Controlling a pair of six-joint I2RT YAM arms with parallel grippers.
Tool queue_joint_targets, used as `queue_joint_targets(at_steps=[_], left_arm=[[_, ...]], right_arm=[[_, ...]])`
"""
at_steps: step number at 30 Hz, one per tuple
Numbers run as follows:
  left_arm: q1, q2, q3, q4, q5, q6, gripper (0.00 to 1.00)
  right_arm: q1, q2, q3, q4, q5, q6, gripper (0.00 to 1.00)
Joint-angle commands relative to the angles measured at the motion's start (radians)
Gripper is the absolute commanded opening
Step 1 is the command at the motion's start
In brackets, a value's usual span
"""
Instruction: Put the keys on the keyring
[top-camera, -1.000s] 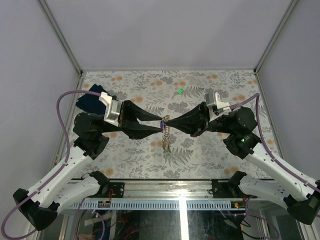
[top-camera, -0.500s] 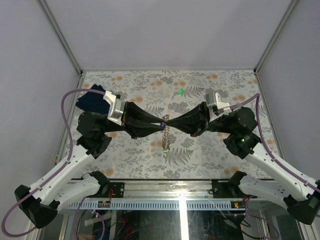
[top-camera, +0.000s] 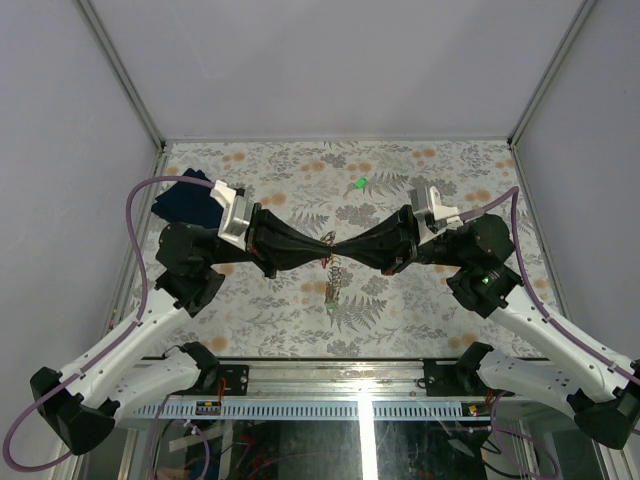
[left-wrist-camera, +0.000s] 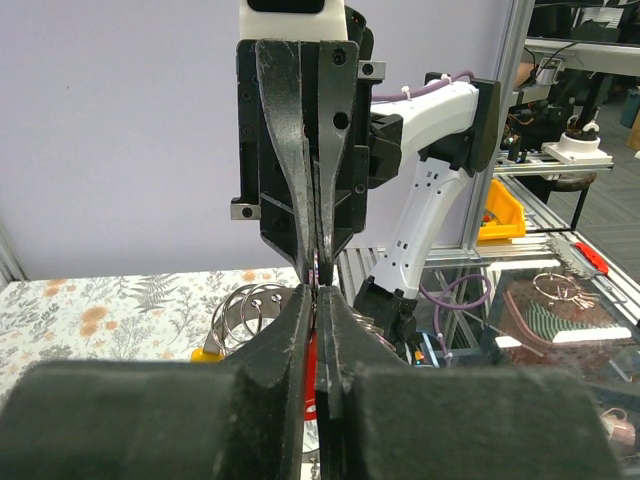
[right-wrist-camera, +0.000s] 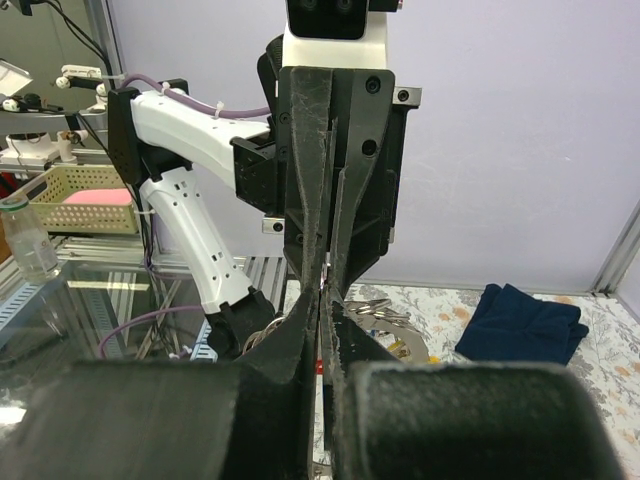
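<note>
My left gripper and right gripper meet tip to tip above the middle of the table. Both are shut on the top of the keyring, whose bunch and chain hang below them. In the left wrist view silvery ring loops and a yellow tag show left of my shut fingers. A red tag shows in the slit between those fingers. The exact pinched spot is hidden by the tips. A key with a green tag lies alone on the table further back.
A folded dark blue cloth lies at the back left, seen also in the right wrist view as the cloth. The floral mat covers the table, and metal frame rails border it.
My left gripper has closed at the right gripper's tips. The hanging bunch has hardly moved. The right arm has stayed in place.
</note>
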Motion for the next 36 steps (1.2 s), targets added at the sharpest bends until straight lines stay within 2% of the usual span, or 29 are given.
queue_joint_targets(at_steps=[1, 6, 14, 25, 29, 36], left_arm=[[-0.009, -0.001, 0.025, 0.018, -0.007, 0.020, 0.00], [-0.009, -0.004, 0.056, -0.091, -0.013, 0.080, 0.00], [-0.009, 0.002, 0.139, -0.342, -0.027, 0.214, 0.00], [-0.010, 0.024, 0.226, -0.547, -0.021, 0.336, 0.00], [-0.010, 0.038, 0.267, -0.633, -0.018, 0.396, 0.00], [-0.010, 0.092, 0.400, -0.951, -0.057, 0.609, 0.00]], right_arm=[[-0.005, -0.004, 0.056, 0.066, 0.003, -0.012, 0.00], [-0.003, -0.005, 0.063, 0.045, -0.006, -0.024, 0.00], [-0.003, -0.024, 0.082, -0.036, -0.010, -0.068, 0.12], [-0.005, -0.058, 0.098, -0.148, 0.001, -0.138, 0.26], [-0.004, -0.067, 0.130, -0.258, 0.009, -0.192, 0.28], [-0.003, -0.037, 0.243, -0.534, 0.021, -0.279, 0.37]])
